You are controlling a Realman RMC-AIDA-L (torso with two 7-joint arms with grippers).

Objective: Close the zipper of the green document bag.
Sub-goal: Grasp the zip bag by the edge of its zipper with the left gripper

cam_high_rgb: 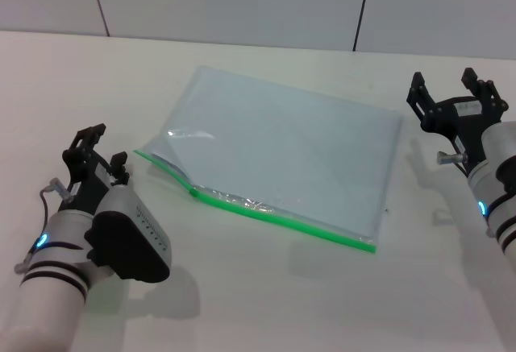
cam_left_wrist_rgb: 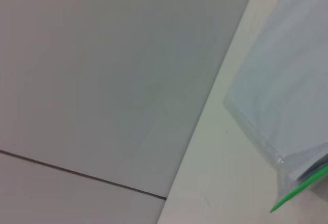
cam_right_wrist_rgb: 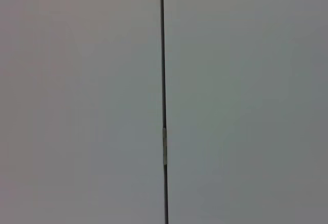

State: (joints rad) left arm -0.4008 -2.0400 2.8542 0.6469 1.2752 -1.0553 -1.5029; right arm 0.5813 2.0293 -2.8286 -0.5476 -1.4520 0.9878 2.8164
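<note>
White bench [cam_high_rgb: 266, 287] carries all items under review. At the left of the head view, the left gripper [cam_high_rgb: 98, 152] sits low over the bench, just beside the near left corner of the green document bag [cam_high_rgb: 282, 147] and not touching it; its black jaws stand moderately apart with nothing between them. The bag lies flat near the middle of the bench, its translucent pale blue-grey face skewed so that one long edge faces the robot. The zipper [cam_high_rgb: 274, 213] runs as a bright green strip along that near long edge, from the corner beside the left gripper to the near right corner. Toward its left end the mouth gapes slightly, and a small green slider appears to sit there. The left wrist view shows the same bag corner with the green strip end [cam_left_wrist_rgb: 300, 188] against bench and wall [cam_left_wrist_rgb: 102, 80]. At the right, the right gripper [cam_high_rgb: 451, 86] is raised beside the bag's far right corner, clear of it, jaws wide and empty.
</note>
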